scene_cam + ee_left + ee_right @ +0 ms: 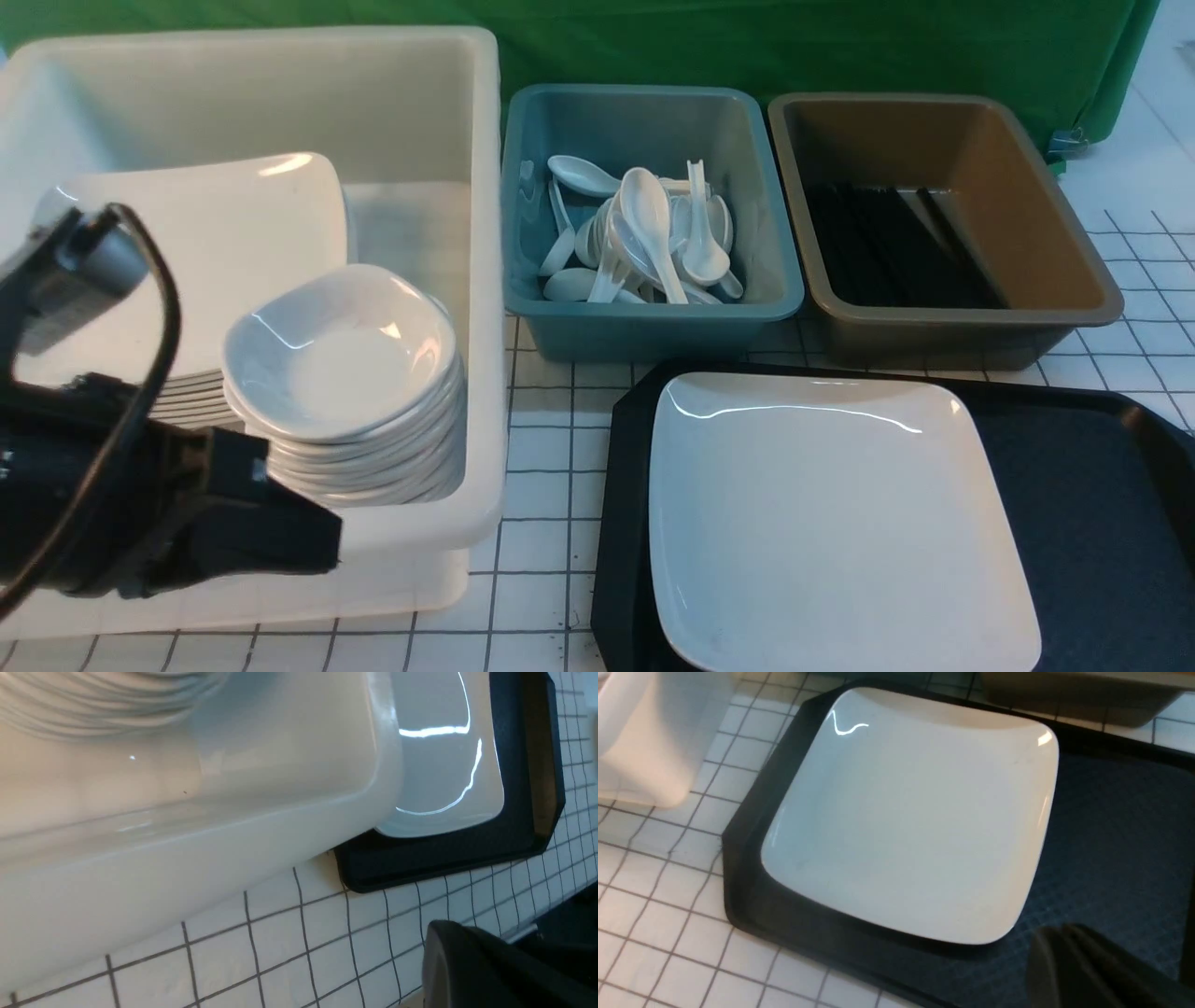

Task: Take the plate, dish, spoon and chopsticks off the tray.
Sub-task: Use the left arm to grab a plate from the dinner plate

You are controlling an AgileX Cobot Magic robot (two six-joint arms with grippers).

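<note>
Carefully grip the slick, probably brittle plate (840, 523) by its left rim; your left pincer (338, 551) and right pincer (1057, 931) are clenched.

Green fabric (635, 42) hangs across the far side in the front view, its folds running roughly sideways — a metal binder clip (1069, 142) grips it near its right end. A white tabletop (539, 560) carries a dark-lined grid, some lines wavy. Pale, tiled-looking floor (1162, 112) shows beyond the fabric's right edge — softly lit and bluish.
</note>
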